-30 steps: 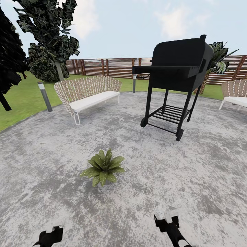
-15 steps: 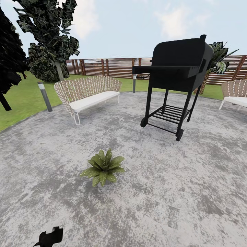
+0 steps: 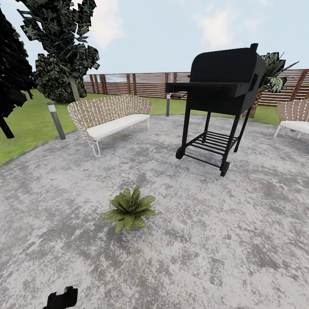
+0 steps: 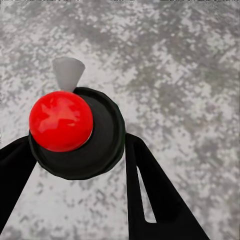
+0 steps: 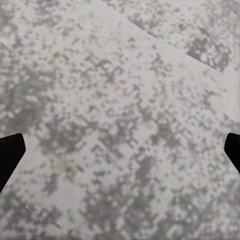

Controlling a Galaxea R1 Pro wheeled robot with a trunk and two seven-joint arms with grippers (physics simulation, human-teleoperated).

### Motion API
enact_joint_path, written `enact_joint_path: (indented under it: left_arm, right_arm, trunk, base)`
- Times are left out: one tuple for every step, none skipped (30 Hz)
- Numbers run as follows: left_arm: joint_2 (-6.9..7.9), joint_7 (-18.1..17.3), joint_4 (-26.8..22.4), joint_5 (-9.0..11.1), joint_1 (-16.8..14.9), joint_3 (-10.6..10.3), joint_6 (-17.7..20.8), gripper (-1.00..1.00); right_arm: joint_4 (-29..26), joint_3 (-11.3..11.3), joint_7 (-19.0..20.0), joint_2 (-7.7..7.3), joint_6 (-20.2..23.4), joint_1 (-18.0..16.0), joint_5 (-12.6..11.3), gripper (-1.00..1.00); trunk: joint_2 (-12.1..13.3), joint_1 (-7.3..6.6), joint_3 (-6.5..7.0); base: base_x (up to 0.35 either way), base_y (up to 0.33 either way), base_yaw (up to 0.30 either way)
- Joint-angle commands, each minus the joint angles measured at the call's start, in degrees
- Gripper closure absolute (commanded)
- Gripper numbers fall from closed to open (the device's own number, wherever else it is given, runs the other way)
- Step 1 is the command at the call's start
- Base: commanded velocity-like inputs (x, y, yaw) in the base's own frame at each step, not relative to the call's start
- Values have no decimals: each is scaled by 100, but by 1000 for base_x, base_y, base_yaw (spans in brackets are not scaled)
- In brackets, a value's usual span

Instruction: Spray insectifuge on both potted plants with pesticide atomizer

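Grey mottled patio [image 3: 240,223] underfoot, lawn [image 3: 25,124] and brown slatted fence [image 3: 128,83] beyond it. Landmark: black wheeled grill [image 3: 223,90], standing on the patio.

- Dark trees [image 3: 60,47] far left of the grill, palm [image 3: 274,73] just behind its right side.
- Woven bench [image 3: 109,118] left of the grill, matching chair [image 3: 296,116] to its right at the picture edge.
- Grey bollard lamp [image 3: 56,121] left of the grill, past the bench, at the lawn edge.
- Potted plant [image 3: 128,209] on the patio, nearer the robot than the grill and to its left, well apart from it. Whitish insectifuge [image 3: 146,201] specks on the leaves.
- Left gripper [image 3: 60,297] low and left of the grill, nearer than the plant. Its wrist view shows it clenched around the pesticide atomizer [image 4: 80,135], seen end-on: dark round body, red dome, pale grey spout.
- Right gripper [image 5: 121,152]: released, fingertips wide apart over bare patio.
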Motion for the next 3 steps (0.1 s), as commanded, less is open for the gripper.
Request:
enact_joint_path:
  left_arm:
    - [-1,-37,4,63,-4,-35,-16,100]
    - [-7,-37,-1,63,-4,-39,-16,100]
    - [-10,-36,-4,63,-3,-42,-16,100]
  right_arm:
    - [1,49,-16,-1,-14,-3,-43,-100]
    - [2,50,-16,0,-14,-2,-43,-100]
    - [2,50,-16,0,-14,-2,-43,-100]
  trunk:
    - [-2,-1,-5]
    - [-2,-1,-5]
    - [-2,-1,-5]
  base:
    - [0,0,0]
    - [0,0,0]
    - [0,0,0]
